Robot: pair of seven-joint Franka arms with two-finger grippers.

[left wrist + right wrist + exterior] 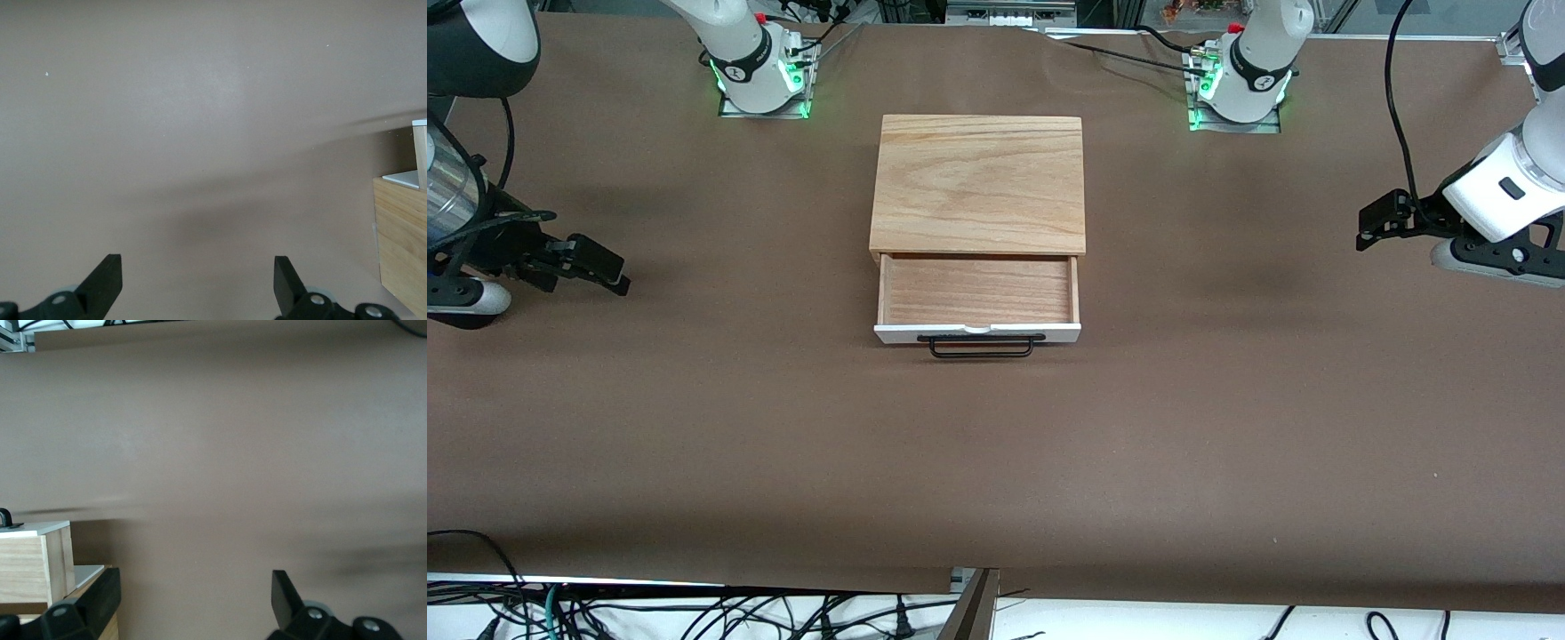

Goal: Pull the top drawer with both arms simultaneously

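Your top drawer (977,302) stands pulled open.
White front, black bar handle (983,347), seemingly empty reddish-brown wood inside; both arms wait apart.

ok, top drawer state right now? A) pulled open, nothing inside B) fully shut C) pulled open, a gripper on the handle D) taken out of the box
A: the drawer sits pulled out with bare wood inside, and the left gripper and right gripper are both open, off at their own ends of the table.
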